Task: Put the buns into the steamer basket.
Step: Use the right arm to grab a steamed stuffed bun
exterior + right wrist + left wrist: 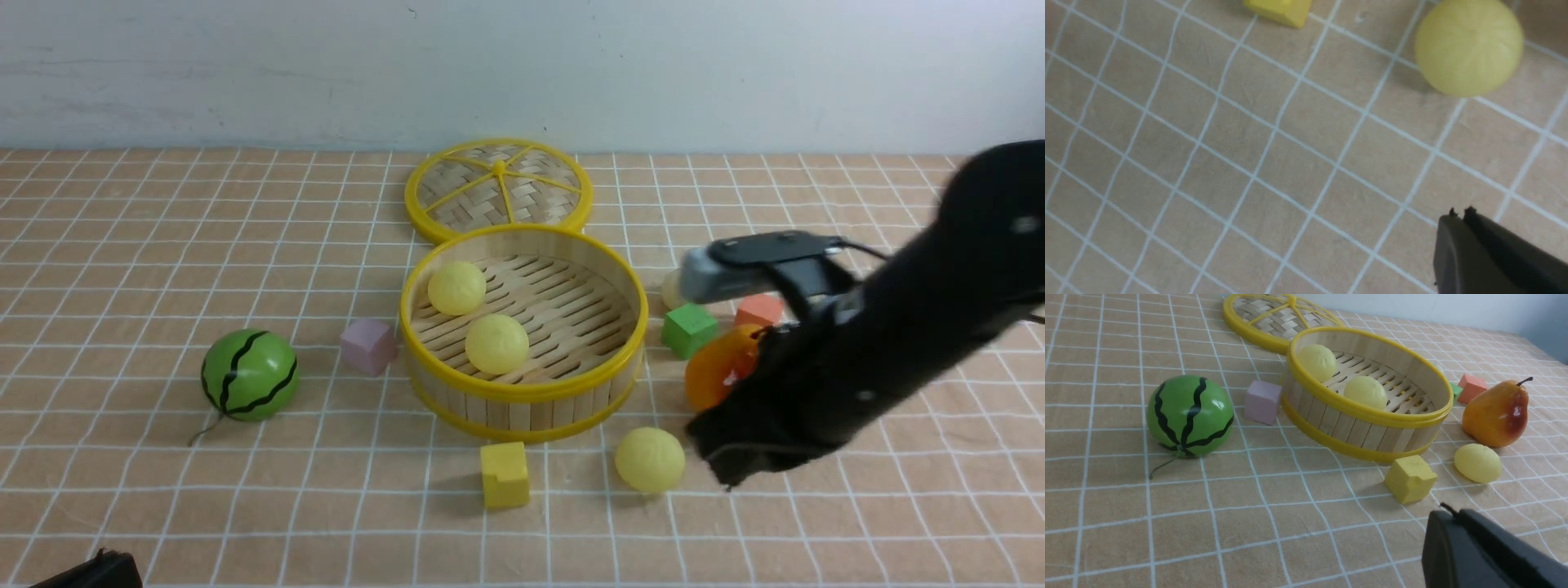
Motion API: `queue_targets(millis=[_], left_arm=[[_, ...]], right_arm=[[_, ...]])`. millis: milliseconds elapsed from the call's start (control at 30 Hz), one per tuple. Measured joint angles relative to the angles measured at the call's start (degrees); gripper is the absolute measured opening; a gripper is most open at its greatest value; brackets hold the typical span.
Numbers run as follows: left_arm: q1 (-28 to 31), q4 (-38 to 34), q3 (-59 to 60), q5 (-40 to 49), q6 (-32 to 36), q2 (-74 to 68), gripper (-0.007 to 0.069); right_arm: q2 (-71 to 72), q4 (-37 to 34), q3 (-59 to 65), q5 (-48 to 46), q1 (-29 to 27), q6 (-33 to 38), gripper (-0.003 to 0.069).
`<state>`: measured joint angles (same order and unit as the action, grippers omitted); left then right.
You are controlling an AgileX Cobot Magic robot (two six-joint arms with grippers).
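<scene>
1. Counter (122,245): tan cloth (163,498), white grid; pale wall (245,65) behind.
2. Two buns (456,287) in the basket (522,391); third bun (650,459) on the counter just before it.
3. Left hand (1447,512), right hand (1459,214): both closed, empty.

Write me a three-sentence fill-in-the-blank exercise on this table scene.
The steamer basket holds ____ buns. The cube in front of the basket is ____. In the front view, the watermelon ball lies on the basket's ____ side.
Missing words: two, yellow, left.
</scene>
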<state>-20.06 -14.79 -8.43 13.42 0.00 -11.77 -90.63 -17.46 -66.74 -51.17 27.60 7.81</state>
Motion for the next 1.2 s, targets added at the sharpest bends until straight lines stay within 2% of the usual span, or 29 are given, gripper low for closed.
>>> queue_targets(millis=[33, 133, 200, 333, 467, 600, 1000, 1133, 1167, 1200], left_arm=[[0.0, 0.0, 0.0, 0.0, 0.0, 0.0, -0.0006], [0.0, 0.0, 0.0, 0.0, 0.0, 0.0, -0.0003], [0.0, 0.0, 0.0, 0.0, 0.0, 0.0, -0.0002], [0.0, 0.0, 0.0, 0.0, 0.0, 0.0, 0.0002], [0.0, 0.0, 0.0, 0.0, 0.0, 0.0, 0.0004], [0.0, 0.0, 0.0, 0.0, 0.0, 0.0, 0.0004], [0.0, 0.0, 0.0, 0.0, 0.0, 0.0, 0.0018], [0.0, 0.0, 0.0, 0.0, 0.0, 0.0, 0.0021], [0.0, 0.0, 0.0, 0.0, 0.0, 0.0, 0.0021], [0.0, 0.0, 0.0, 0.0, 0.0, 0.0, 0.0021]], right_arm=[[-4.1, 3.7, -3.0, 0.1, 2.4, -2.6, 0.0042], [-8.9, 8.6, -6.6, 0.3, 4.3, -6.5, 0.0091], [-12.7, 13.0, -10.1, 0.6, 4.8, -10.3, 0.0164], [-16.0, 16.2, -12.3, 2.2, 4.7, -14.3, 0.0282], [-18.1, 16.5, -12.4, 4.2, 3.9, -14.9, 0.0333], [-19.3, 16.5, -12.4, 6.8, 2.6, -15.7, 0.0335], [-22.5, 13.7, -12.7, 10.0, 2.1, -16.2, 0.0253], [-22.7, 13.7, -12.9, 9.5, 2.1, -16.2, 0.0199], [-22.6, 13.7, -13.0, 9.0, 2.1, -16.1, 0.0166], [-22.3, 13.5, -13.1, 7.9, 2.1, -15.4, 0.0102]])
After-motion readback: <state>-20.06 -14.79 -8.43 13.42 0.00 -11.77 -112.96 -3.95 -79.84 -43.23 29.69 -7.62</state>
